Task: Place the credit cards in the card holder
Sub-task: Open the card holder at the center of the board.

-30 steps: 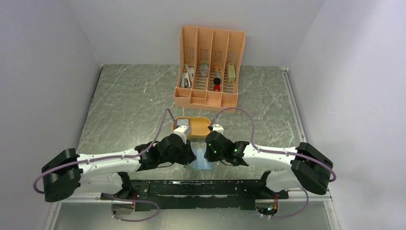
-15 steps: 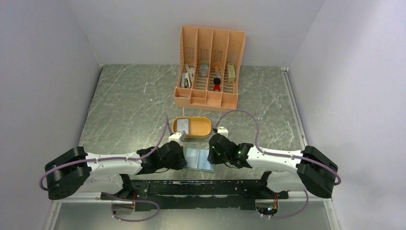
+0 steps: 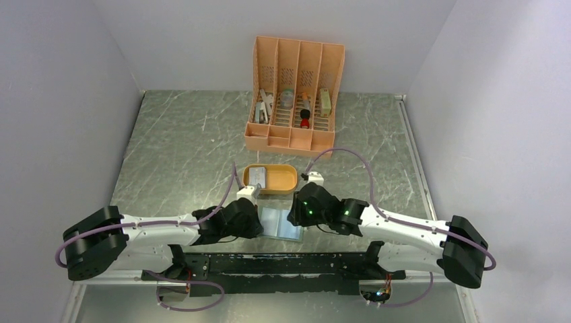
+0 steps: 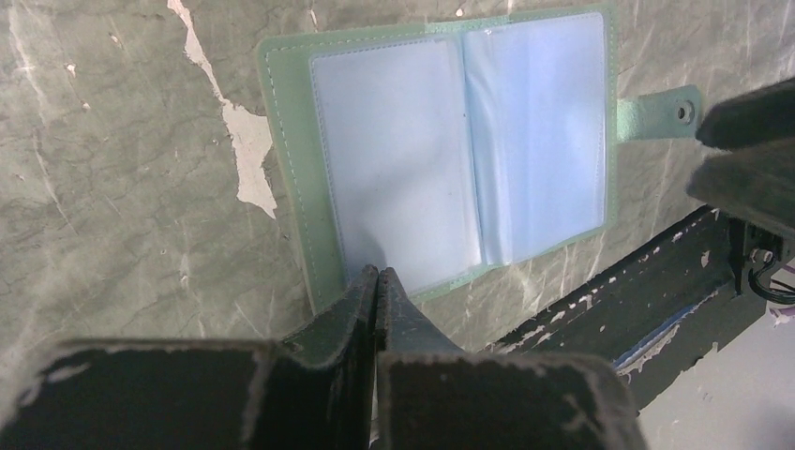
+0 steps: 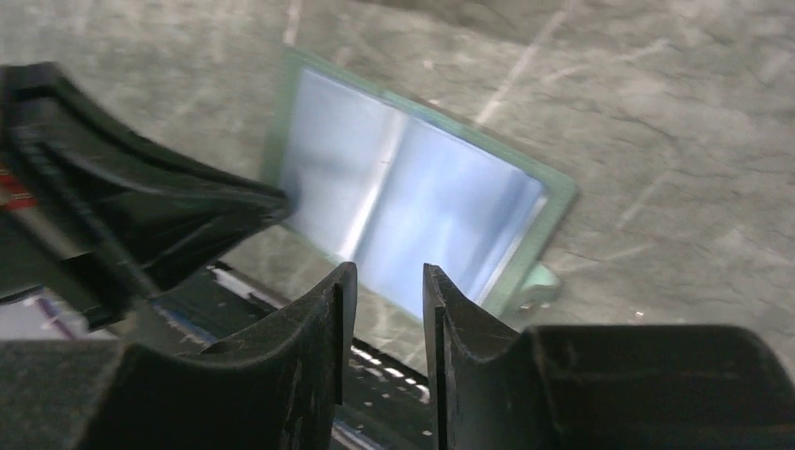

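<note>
Grey-green and lying open, the card holder rests flat on the marbled worktop between the two pincers, its clear pockets facing up. The left pincer is clenched, fingers pressed together with nothing visible between them. Its tips sit over the holder's edge nearest it; whether they press down I cannot tell. The right pincer is released, with a narrow empty gap between its fingers, at the holder's opposite side beside the snap tab. Beyond both pincers, an orange oval tray holds the greyish credit cards. Farther beyond stands an orange slotted organizer.
</note>
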